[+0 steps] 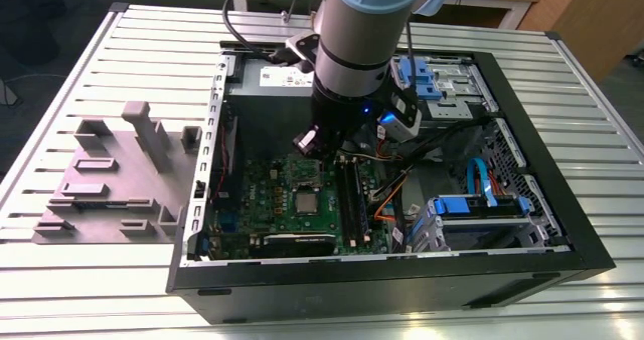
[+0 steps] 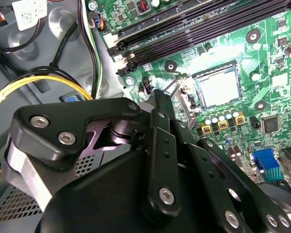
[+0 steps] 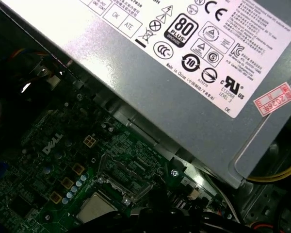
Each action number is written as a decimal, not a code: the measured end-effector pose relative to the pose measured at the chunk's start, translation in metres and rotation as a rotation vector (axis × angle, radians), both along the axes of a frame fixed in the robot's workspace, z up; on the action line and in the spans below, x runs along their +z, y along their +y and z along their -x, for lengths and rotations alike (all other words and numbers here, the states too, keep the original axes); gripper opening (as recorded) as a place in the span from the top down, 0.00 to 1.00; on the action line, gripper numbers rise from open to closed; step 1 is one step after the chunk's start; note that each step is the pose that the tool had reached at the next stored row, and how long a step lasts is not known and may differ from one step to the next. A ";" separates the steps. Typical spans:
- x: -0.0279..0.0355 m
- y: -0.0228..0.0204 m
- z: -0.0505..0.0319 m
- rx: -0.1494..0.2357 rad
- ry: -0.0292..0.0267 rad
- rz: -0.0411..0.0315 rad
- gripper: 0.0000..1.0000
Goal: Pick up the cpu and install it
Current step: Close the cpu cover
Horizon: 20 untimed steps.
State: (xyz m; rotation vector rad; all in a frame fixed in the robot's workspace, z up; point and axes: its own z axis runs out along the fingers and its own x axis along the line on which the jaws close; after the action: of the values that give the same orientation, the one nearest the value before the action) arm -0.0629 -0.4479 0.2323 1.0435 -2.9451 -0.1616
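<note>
Though the gripper (image 2: 159,99) is seen from behind its own black linkage in the second wrist view, it stands closed. The cpu (image 2: 217,87) lies in its socket on the motherboard (image 2: 269,58), near the gripper but apart from it. The first wrist view adds the power supply (image 3: 184,87); the exterior view adds a grey tray (image 1: 111,182) beside the computer case (image 1: 382,280).
</note>
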 end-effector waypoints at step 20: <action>0.0000 -0.0011 -0.0037 0.075 0.0088 0.0001 0.90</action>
State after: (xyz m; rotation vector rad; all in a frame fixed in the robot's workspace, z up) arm -0.0592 -0.4490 0.2323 1.1482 -2.8926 -0.1645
